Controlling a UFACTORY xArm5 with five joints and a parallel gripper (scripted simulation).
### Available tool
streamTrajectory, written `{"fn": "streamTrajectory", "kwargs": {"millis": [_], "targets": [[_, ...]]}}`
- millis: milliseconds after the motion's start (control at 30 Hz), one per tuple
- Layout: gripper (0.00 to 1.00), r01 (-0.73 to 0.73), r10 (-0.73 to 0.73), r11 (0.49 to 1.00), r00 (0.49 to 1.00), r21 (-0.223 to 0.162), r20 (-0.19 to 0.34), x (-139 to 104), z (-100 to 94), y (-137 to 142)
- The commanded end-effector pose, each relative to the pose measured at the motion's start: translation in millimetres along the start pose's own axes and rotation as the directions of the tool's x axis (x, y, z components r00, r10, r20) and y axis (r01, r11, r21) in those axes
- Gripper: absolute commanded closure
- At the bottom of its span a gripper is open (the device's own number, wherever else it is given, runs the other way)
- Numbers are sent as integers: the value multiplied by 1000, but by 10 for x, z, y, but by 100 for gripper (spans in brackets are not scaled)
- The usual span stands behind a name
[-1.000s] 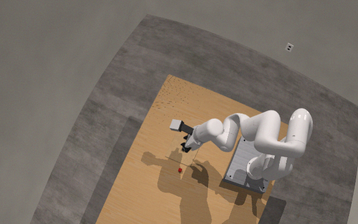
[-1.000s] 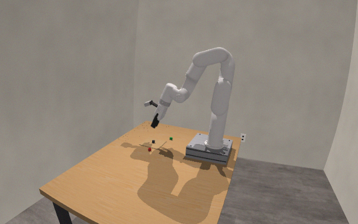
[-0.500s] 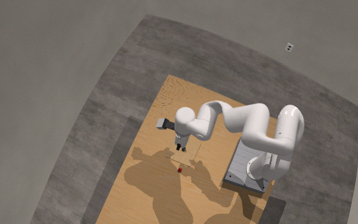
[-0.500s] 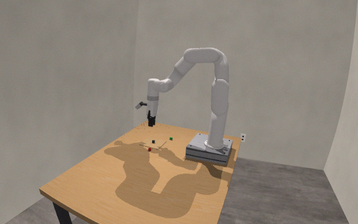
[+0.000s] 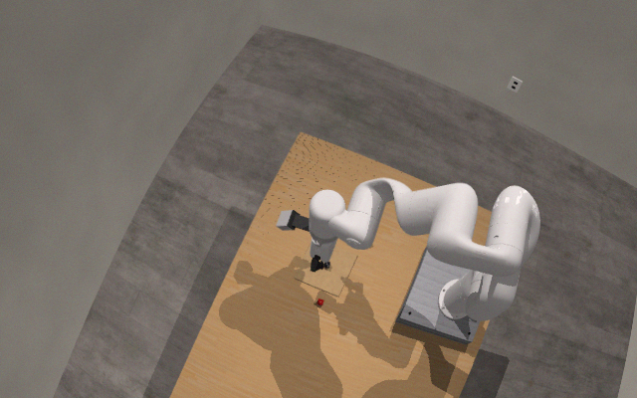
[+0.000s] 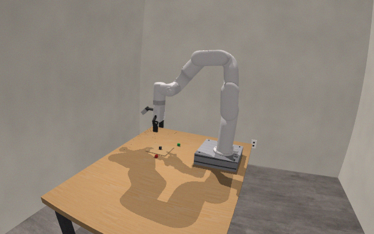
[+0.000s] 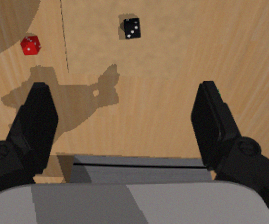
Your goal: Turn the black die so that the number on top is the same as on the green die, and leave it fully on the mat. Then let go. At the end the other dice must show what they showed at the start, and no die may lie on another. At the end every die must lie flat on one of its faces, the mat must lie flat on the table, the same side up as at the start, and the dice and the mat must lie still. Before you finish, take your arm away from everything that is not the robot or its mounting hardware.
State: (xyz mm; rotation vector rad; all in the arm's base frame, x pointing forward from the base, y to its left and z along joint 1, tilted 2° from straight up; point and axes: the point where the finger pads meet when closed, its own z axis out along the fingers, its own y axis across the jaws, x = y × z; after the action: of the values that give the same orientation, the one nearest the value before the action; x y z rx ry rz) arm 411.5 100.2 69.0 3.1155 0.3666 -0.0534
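Observation:
The black die [image 5: 327,265] [image 6: 160,148] [image 7: 132,28] rests on the mat [image 5: 333,286] [image 6: 166,152] [image 7: 90,50]; its large face in the wrist view shows three pips in a diagonal. The green die [image 6: 179,144] lies on the table beyond the mat, too small to read; in the wrist view the right finger hides nearly all of it. The red die [image 5: 319,301] [image 6: 156,156] [image 7: 31,45] lies on the table just outside the mat. My gripper [image 6: 158,128] [image 7: 124,99] is wide open and empty, pointing down, high above the table. The black die is not between the fingers.
The robot's grey base plate [image 5: 415,279] [image 6: 213,158] stands at the right side of the wooden table [image 5: 214,358] [image 6: 96,187]. The arm reaches over the table from it. Arm shadows fall across the table and partly on the mat.

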Motion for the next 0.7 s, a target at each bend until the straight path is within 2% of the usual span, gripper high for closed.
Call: {"fn": "streamTrajectory", "kwargs": {"millis": [0,67,167,233,267,667], "targets": [[0,40,-40,999,999,0,-2,-14,183,20],[0,40,-40,999,999,0,-2,-14,183,20],[0,99,-99,995,995,0,-2,-62,448,48],[0,107,-107,994,994,0,-2,-71,486,52],[69,107,-107,994,994,0,-2,-71,486,52],[69,107,-107,994,994,0,-2,-71,486,52]]}}
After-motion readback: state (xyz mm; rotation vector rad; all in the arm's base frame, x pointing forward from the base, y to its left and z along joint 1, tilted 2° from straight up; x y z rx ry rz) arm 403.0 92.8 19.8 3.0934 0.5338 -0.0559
